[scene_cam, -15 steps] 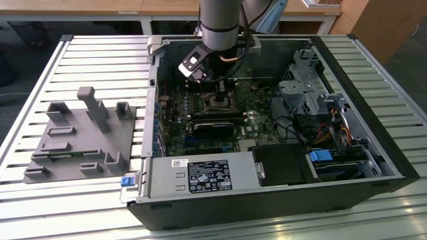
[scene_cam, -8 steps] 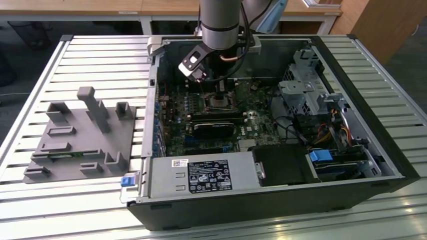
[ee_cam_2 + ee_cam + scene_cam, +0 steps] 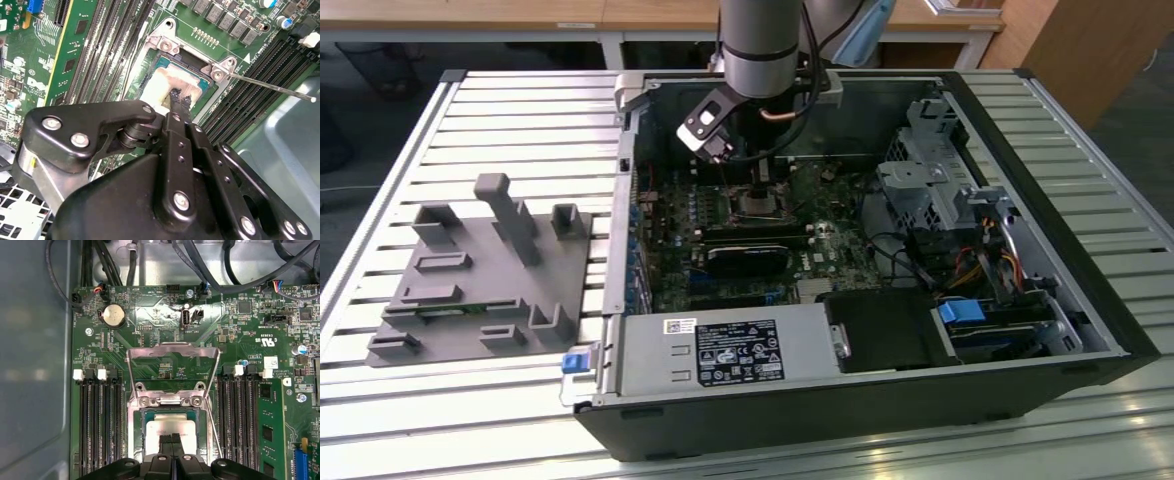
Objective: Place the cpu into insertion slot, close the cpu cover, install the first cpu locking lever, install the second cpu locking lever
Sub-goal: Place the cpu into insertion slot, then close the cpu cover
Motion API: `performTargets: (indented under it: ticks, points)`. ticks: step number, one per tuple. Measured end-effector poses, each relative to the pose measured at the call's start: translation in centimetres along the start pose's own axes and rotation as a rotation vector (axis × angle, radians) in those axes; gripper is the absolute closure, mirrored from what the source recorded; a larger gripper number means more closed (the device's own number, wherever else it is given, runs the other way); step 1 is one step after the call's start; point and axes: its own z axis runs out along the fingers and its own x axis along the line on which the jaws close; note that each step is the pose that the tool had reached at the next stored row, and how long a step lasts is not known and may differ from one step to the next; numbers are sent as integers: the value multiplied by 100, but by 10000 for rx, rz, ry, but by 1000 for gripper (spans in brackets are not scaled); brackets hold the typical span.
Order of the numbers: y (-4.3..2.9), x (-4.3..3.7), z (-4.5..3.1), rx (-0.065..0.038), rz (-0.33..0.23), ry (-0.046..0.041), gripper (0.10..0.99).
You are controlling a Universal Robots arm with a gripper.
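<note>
- Reaching down into the open black metal computer case [image 3: 787,425], the arm's black gripper [image 3: 172,439] hung over the green circuit board [image 3: 235,335].
- Gripper fingers [image 3: 175,96] were pressed together with nothing between them, tips at the middle of the chip's top; contact could not be judged.
- Small flat square silvery-grey cpu [image 3: 152,435] lay seated in the square metal-rimmed insertion slot [image 3: 136,425].
- Thin silvery metal cpu cover [image 3: 172,347], a frame plate, stood swung up off the slot.
- Thin metal rod of a locking lever [image 3: 270,86] stuck out free beside the slot.
</note>
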Motion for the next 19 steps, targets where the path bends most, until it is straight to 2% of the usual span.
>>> performTargets:
  ticks: [8, 19]
  points:
    - [2, 0, -30, 3, 0, 1, 980]
    - [8, 1, -109, 3, 0, 21, 980]
